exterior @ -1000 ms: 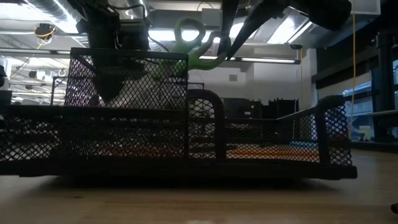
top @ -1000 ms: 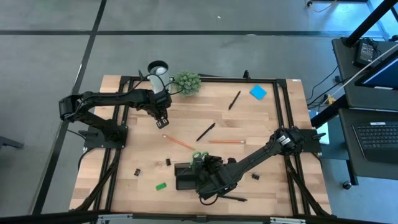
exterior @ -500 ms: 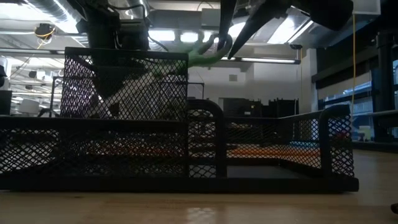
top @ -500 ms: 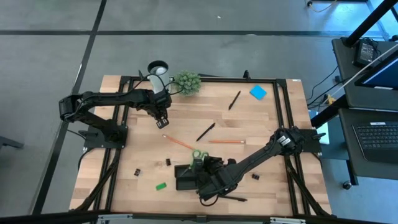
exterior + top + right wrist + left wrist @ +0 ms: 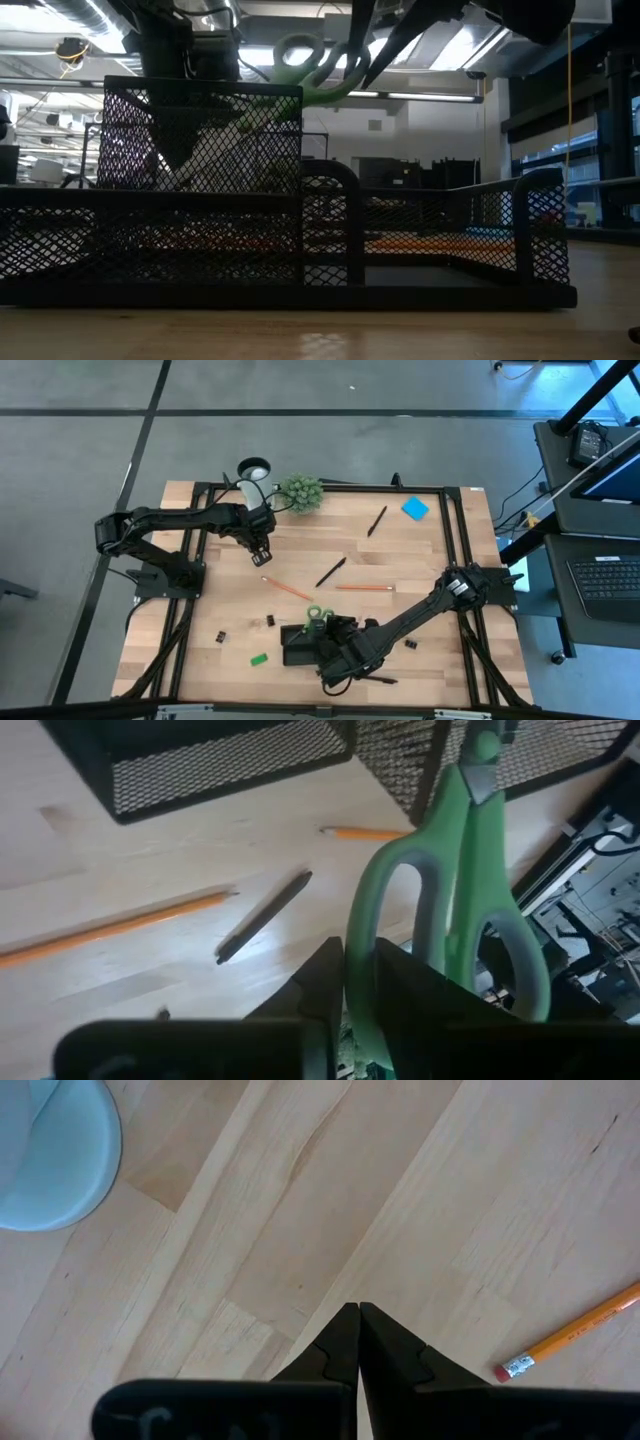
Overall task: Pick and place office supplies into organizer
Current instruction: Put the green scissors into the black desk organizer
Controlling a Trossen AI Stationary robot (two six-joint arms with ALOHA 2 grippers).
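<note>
scissors (image 5: 455,910) blades cut off at frame edge, white cup (image 5: 45,1155) partly cropped, binder clips (image 5: 219,636) perhaps, too small

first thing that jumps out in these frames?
The green-handled scissors, pinched by one handle loop in the right end effector and standing blades-down in the black mesh organizer at the table's near edge. The left end effector hangs shut over bare wood beside an orange pencil.

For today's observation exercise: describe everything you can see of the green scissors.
The scissors have bright green plastic handles with grey-lined finger loops and a green pivot. They stand tilted, blades down inside the organizer, a black wire-mesh tray, with the handles sticking out above its tall compartment. The right pincer pinches one handle loop between its fingers.
</note>
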